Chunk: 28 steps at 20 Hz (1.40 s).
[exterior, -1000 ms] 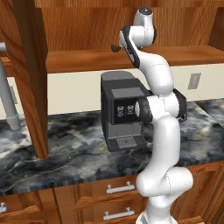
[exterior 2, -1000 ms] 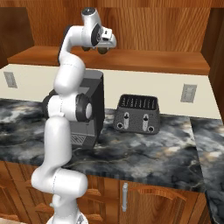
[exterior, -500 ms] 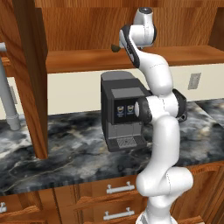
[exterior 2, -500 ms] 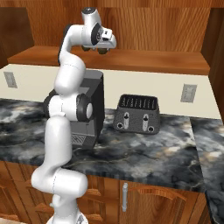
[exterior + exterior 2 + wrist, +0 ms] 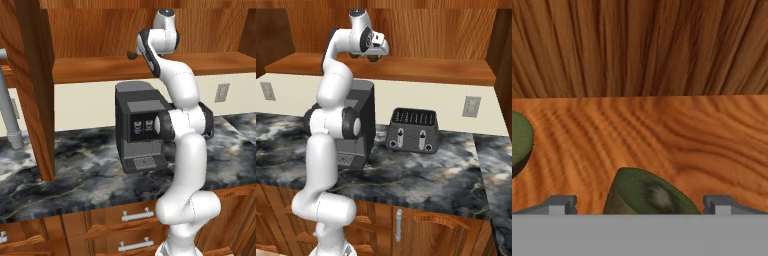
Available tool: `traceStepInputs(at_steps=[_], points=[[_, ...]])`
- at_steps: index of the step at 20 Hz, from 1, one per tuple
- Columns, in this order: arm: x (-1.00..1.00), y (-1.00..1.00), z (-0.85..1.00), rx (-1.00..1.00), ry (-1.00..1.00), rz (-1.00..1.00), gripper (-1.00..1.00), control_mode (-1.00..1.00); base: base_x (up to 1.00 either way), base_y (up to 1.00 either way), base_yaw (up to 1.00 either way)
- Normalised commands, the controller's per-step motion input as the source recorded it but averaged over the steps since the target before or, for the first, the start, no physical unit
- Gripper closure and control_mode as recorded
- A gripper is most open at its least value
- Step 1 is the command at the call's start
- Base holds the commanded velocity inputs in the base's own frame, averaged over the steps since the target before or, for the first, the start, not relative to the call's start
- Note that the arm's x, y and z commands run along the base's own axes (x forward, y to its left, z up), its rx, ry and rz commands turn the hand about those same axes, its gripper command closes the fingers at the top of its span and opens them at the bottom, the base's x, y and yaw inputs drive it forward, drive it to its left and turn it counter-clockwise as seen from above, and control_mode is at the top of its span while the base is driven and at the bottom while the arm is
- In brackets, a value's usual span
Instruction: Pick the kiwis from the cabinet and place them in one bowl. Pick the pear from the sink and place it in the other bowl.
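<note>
Presently, from the left base view, my gripper (image 5: 133, 54) sits at 12 o'clock above the coffee machine (image 5: 141, 127), inside the open cabinet (image 5: 125, 67). Right base view: my gripper (image 5: 373, 56) hangs over the cabinet floor; toaster (image 5: 413, 130) at 4 o'clock. Hand view: jaws wide apart, gripping nothing; one kiwi (image 5: 649, 195) lies between the fingertips (image 5: 559, 204), another kiwi (image 5: 520, 140) at 9 o'clock.

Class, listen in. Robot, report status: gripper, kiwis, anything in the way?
Gripper open, up inside the cabinet. One kiwi sits between the fingertips, not gripped. Second kiwi off to one side on the shelf. Nothing blocking.
</note>
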Motion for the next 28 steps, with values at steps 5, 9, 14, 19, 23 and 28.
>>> traceStepInputs(at_steps=[5, 9, 14, 19, 23, 28], points=[[0.00, 0.00, -0.29, -0.01, -0.04, 0.00, 1.00, -1.00, 0.00, 0.00, 0.00], [0.00, 0.00, -0.15, 0.00, -0.04, 0.00, 1.00, -1.00, 0.00, 0.00, 0.00], [0.00, 0.00, -0.10, 0.00, -0.12, 0.00, 1.00, -1.00, 0.00, 0.00, 0.00], [0.00, 0.00, -0.14, 0.00, -0.21, 0.00, 1.00, -1.00, 0.00, 0.00, 0.00], [-0.08, -0.07, -0.06, 0.00, -0.17, 0.00, 1.00, -1.00, 0.00, 0.00, 0.00], [-0.80, -0.16, 0.00, 0.00, -0.16, 0.00, 1.00, -1.00, 0.00, 0.00, 0.00]])
